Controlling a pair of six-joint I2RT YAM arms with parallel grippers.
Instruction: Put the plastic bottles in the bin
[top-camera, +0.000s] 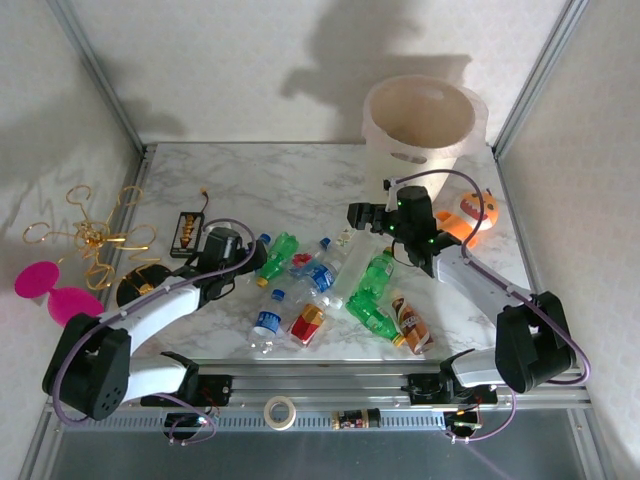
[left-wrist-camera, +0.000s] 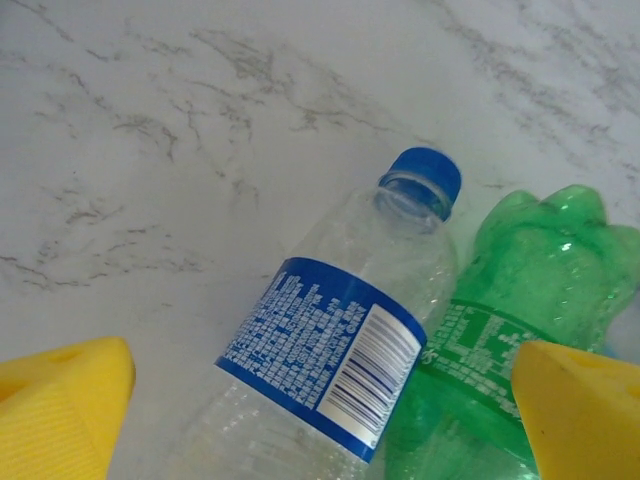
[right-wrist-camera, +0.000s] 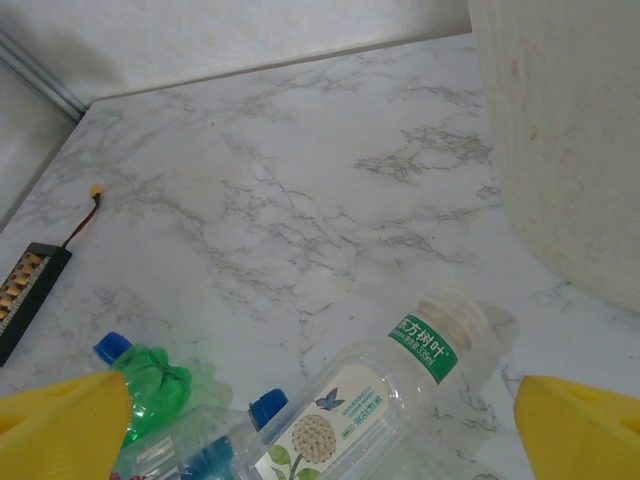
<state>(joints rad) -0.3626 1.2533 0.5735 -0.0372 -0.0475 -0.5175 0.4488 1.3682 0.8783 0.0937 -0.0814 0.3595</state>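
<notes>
My left claw is spread wide. Its yellow fingers stand either side of a clear bottle with a blue label and blue cap and are not clamped on it. That bottle lies on its side, well away from the bin, and a green bottle is pressed against it on the bin side.

My right claw is also wide apart and holds nothing. It hangs near the bin's wall, on the side facing my bases. Below it lies a clear bottle with a green-banded flower label, its neck pointing toward the bin but not touching it. Farther from the bin lies a crumpled green bottle, and farther still a black battery holder.

From above, the plastic bottles lie scattered on the marble table, all outside the bin and between it and my bases. An orange pumpkin toy sits just beside the bin.
</notes>
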